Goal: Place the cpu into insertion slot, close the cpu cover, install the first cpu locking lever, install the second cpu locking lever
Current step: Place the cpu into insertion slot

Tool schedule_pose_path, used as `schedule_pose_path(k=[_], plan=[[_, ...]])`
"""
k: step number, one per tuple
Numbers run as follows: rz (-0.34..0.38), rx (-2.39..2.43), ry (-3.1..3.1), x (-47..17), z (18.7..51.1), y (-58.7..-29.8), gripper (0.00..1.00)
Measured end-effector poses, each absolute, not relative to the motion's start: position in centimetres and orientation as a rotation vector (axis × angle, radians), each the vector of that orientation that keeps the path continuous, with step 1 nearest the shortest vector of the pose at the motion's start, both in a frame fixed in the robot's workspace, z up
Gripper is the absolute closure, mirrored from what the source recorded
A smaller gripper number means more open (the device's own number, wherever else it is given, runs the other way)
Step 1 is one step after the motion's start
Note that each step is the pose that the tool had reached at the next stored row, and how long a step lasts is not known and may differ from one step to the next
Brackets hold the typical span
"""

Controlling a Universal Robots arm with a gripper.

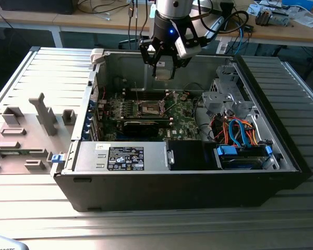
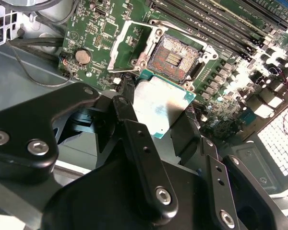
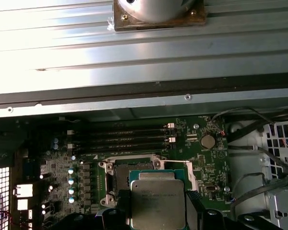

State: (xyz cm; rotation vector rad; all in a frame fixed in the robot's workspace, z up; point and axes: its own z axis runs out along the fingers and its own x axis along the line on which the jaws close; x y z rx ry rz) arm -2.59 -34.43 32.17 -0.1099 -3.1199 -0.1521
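Right up close, the gripper (image 2: 158, 106) is clamping the cpu (image 2: 161, 101), its two black fingers (image 2: 127, 98) pressing in on opposite edges of the chip, closed only as far as the chip's width allows. In both wrist views the cpu (image 3: 157, 201) is sitting flat between the fingers, silvery top facing the cameras, a thin green border showing around its edge.

Just beyond the chip, the insertion slot (image 2: 175, 57) is lying open, its dark centre and rows of contacts bare. The cpu is hanging above the board, apart from the socket, and in the second wrist view it is overlapping the socket's near corner. The cpu cover (image 2: 116, 48) is standing swung back beside the socket, green board showing through its square window. A round coin battery (image 2: 82, 56) is sitting on the board a little past that.

Further on, the long black memory slots (image 3: 120, 139) are running side by side behind the socket.

Pulling out to the exterior view, the gripper (image 1: 164, 67) is hovering inside the open computer case (image 1: 198, 187), well above the insertion slot (image 1: 150, 108) on the green board. A power supply (image 1: 120, 156) is lining the case's near wall, with blue cables (image 1: 240, 130) bunching toward the exterior view's right. The case is resting on a ribbed metal table (image 1: 41, 208), and grey fixtures (image 1: 41, 114) are standing on the exterior view's left.
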Motion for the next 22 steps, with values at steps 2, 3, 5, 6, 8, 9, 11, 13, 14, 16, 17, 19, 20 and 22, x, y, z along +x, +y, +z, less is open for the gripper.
schedule_pose_path(k=[2, 3, 5, 6, 8, 9, 11, 13, 14, 16, 17, 19, 20, 22], plan=[[-0.152, -0.114, -3.120, -2.59, 32.17, -34.43, 0.46], [-0.152, -0.117, -3.120, -2.59, 32.16, -34.43, 0.46], [-0.152, -0.119, -3.120, -2.59, 32.17, -34.43, 0.46], [-0.152, -0.121, -3.120, -2.59, 32.17, -34.43, 0.46], [-0.152, -0.126, -3.120, -2.59, 32.17, -34.43, 0.46], [-0.152, -0.128, -3.120, -2.59, 32.16, -34.43, 0.46], [-0.152, -0.131, -3.120, -2.59, 32.16, -34.43, 0.46], [-0.152, -0.133, -3.120, -2.59, 32.16, -34.43, 0.46], [-0.152, -0.135, -3.120, -2.59, 32.16, -34.43, 0.46], [-0.152, -0.139, -3.120, -2.59, 32.17, -34.43, 0.46], [-0.152, -0.140, -3.120, -2.59, 32.16, -34.43, 0.46], [-0.152, -0.142, -3.120, -2.59, 32.16, -34.43, 0.46], [-0.152, -0.143, -3.120, -2.59, 32.16, -34.43, 0.46], [-0.152, -0.145, -3.120, -2.59, 32.16, -34.43, 0.46]])
